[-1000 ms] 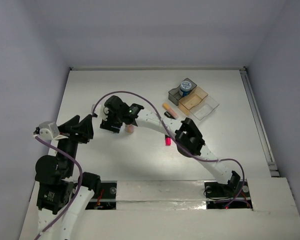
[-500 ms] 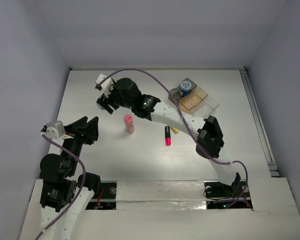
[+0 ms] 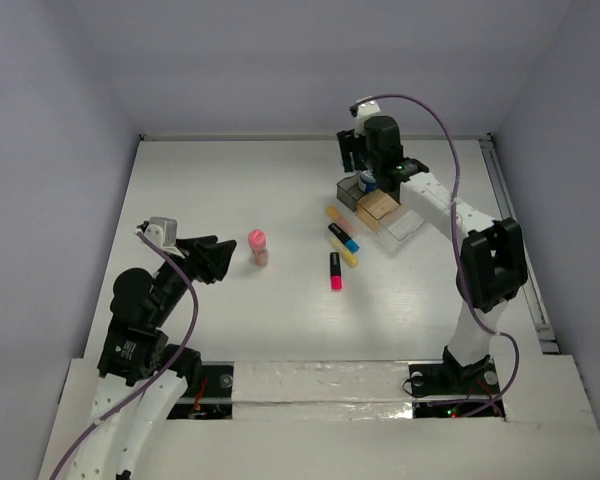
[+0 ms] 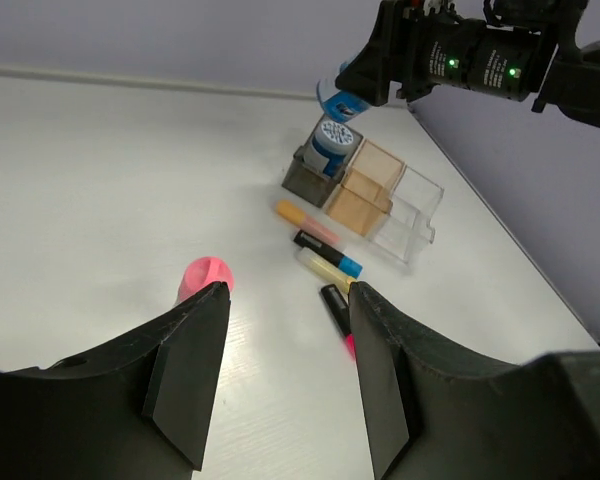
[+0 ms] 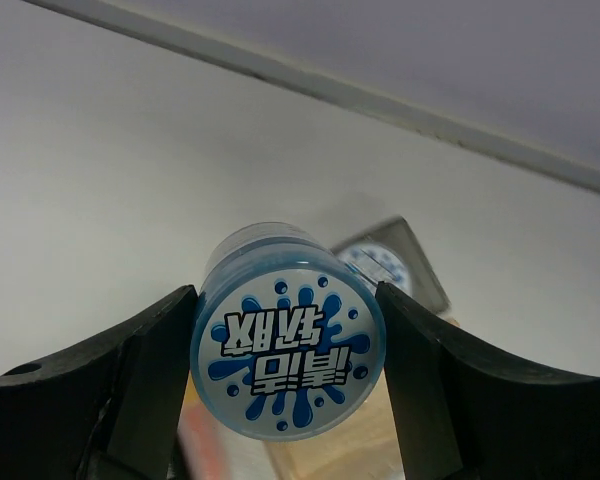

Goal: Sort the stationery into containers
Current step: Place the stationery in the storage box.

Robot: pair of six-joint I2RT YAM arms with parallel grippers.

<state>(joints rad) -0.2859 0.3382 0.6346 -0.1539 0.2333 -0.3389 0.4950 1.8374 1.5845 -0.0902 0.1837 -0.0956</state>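
My right gripper [image 5: 287, 345] is shut on a round blue-and-white pot [image 5: 286, 355] and holds it above the dark grey tray [image 5: 432, 285]. A second such pot [image 4: 332, 142] stands in that tray. The amber tray [image 3: 378, 205] and the clear tray [image 3: 405, 224] join it. The right gripper [image 3: 365, 168] is just right of centre at the back of the table. The pink-topped tan stick [image 3: 257, 245] stands upright mid-table. The orange [image 3: 334, 214], black-blue [image 3: 344, 238], yellow [image 4: 320, 268] and pink-black [image 3: 334, 270] markers lie between the stick and the trays. My left gripper [image 4: 287, 295] is open and empty, just left of the stick.
The white table [image 3: 230, 180] is walled at the back and sides. A rail [image 3: 515, 240] runs along its right edge. The right arm [image 3: 480, 260] stretches along the right side towards the trays.
The right arm swung from the table's left-middle across to above the grey tray, with the pot in its jaws. The left gripper moved right, closer to the pink-topped stick.
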